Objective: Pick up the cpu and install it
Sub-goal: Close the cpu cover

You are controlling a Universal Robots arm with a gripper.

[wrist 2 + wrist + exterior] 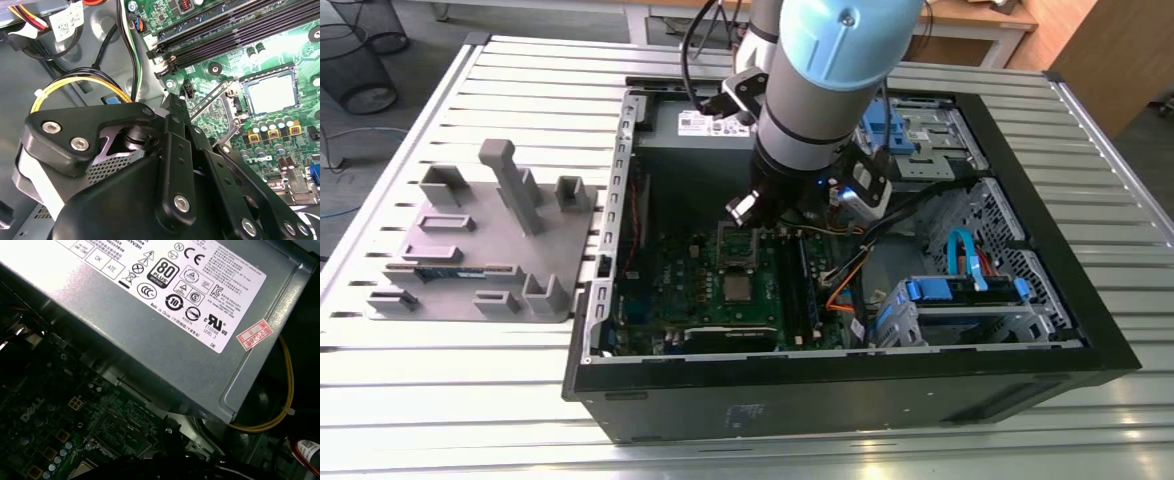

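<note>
Hanging over the open case (854, 385) on the slatted counter (494, 90), the arm (834, 70) reaches down in the exterior view. Its gripper (771, 215) is above the motherboard (674, 290), between the power supply (664, 125) and the socket (738, 273). The cpu (738, 290) lies flat in that socket, a pale square near the middle of the motherboard, apart from the gripper and not held. The socket's frame (738, 242) is swung open toward the power supply. On the exterior view's left, beside the case, a grey holder (480, 240) sits on the counter.

In the second wrist view the gripper's black body is nearest the camera. It is closed, with nothing in it. The cpu (270, 95) shows beyond it, seated in the socket, with the open frame and its lever (212, 102) just beside it. The memory slots (225, 35) lie farther off, and a yellow cable (75, 82) curves by the case wall.

In the first wrist view the power supply (165, 315), with its printed label, lies next to the motherboard (50, 415). A yellow cable (286, 400) bends round its corner.
</note>
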